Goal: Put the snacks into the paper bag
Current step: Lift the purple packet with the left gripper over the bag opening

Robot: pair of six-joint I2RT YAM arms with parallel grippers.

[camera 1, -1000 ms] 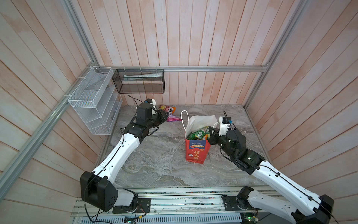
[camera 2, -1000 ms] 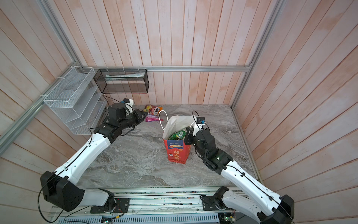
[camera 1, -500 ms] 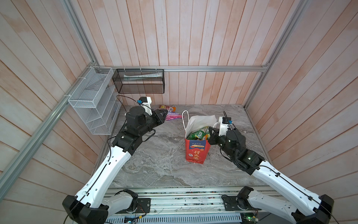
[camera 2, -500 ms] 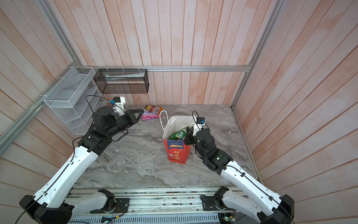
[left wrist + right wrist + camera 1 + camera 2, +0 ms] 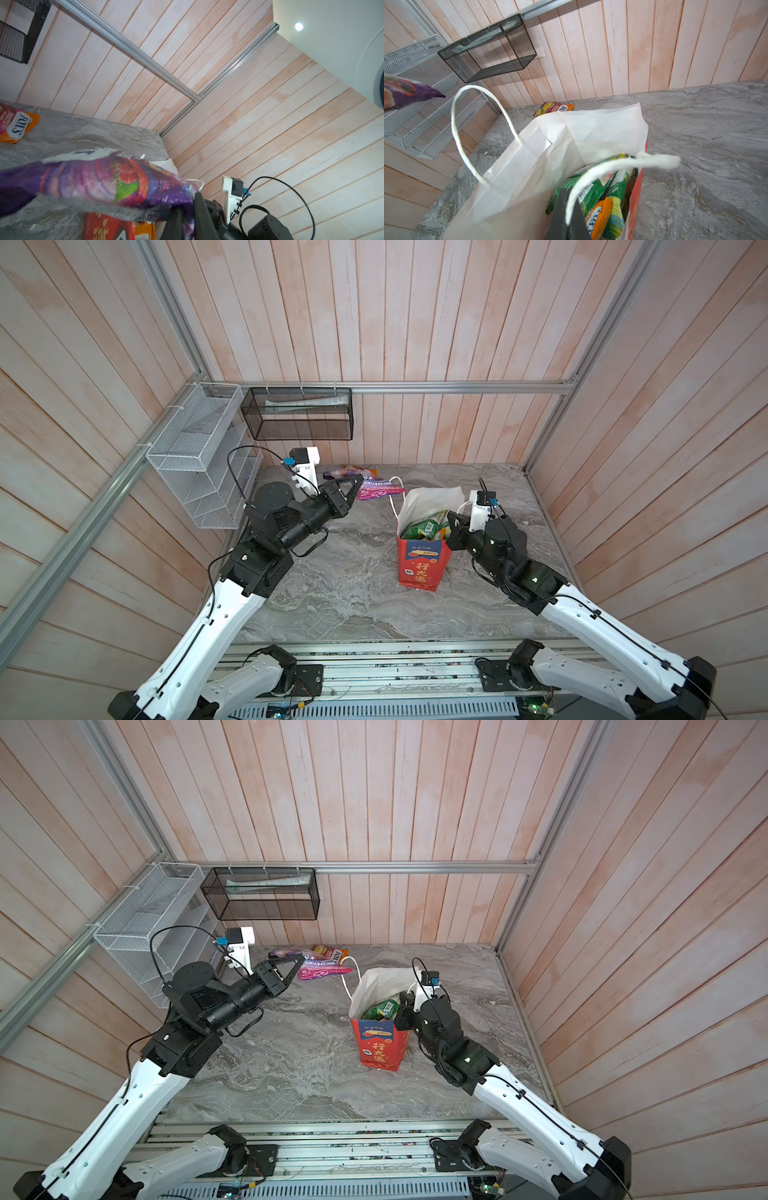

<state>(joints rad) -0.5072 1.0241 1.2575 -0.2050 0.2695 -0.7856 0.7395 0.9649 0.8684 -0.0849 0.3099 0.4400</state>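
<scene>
left end effector (image 5: 358,478) clamped on purple packet (image 5: 377,490), off the worktop (image 5: 340,597) near back edge | right end effector (image 5: 451,523) pinched shut on paper bag (image 5: 422,570) handle

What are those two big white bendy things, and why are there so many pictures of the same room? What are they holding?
They are two robot arms, a left arm and a right arm, each ending in a pinching hand. Two pictures look down from high up on the whole grey table. The other two come from little cameras riding on the arms' wrists, so they look close up. The left hand is shut on a purple packet of sweets, held up off the table. The right hand is pinching the cord handle of the red paper bag, which stands upright with green packets already inside. One orange packet lies near the back wall, waiting.
</scene>
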